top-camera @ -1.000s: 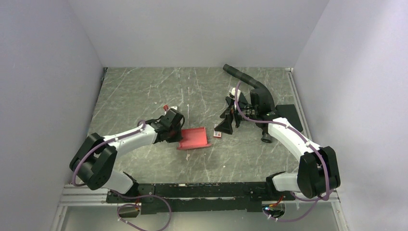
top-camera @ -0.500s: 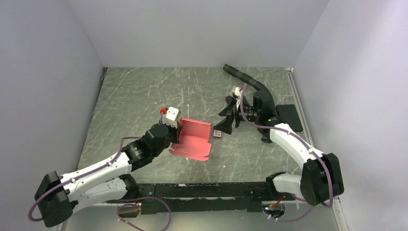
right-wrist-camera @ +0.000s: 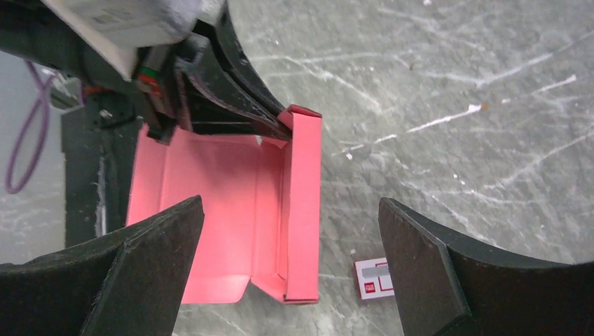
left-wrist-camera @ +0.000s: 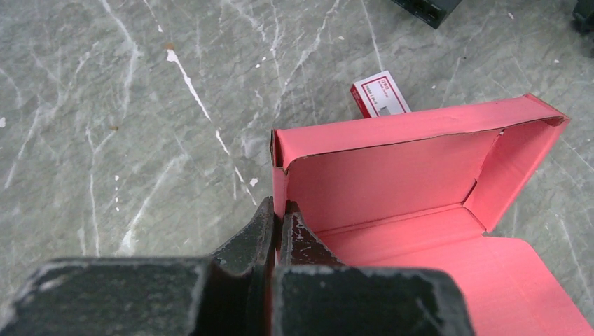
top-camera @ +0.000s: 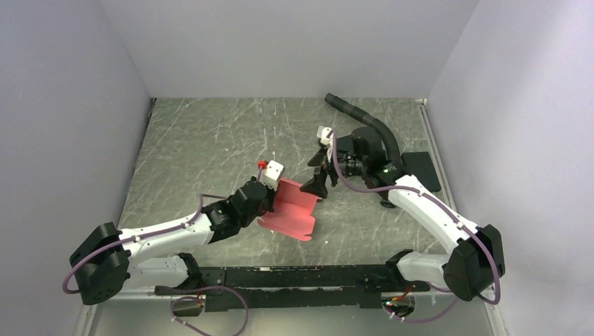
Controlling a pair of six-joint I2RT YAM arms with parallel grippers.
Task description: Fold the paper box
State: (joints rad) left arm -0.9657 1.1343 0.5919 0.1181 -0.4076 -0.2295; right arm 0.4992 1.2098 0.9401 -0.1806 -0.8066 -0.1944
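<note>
We find the paper box point(top-camera: 291, 210) near the middle of the table point(top-camera: 203, 133), between the two arms and closer to the left one. It is partly formed: a shallow open tray with a long wall and two short end walls raised, and a flat flap spread out from its open side

The left gripper point(left-wrist-camera: 280, 210) is clamped on the paper box. Its fingers are pressed together on one short end wall, close to the corner where that wall meets the long wall, with the thin card pinched between them. From above, the tray looks tilted, its far edge raised toward the right arm; we cannot tell whether its near flap rests on the table

The right gripper point(right-wrist-camera: 291, 203) stands with its fingers spread wide and grips nothing. In its wrist view the tray's long wall lies between the two fingers. From above, its fingertips sit right at the box's far edge; we cannot tell whether they touch it

A small red-and-white card point(left-wrist-camera: 380, 94) lies flat on the table just beyond the box's long wall, apart from it
</note>
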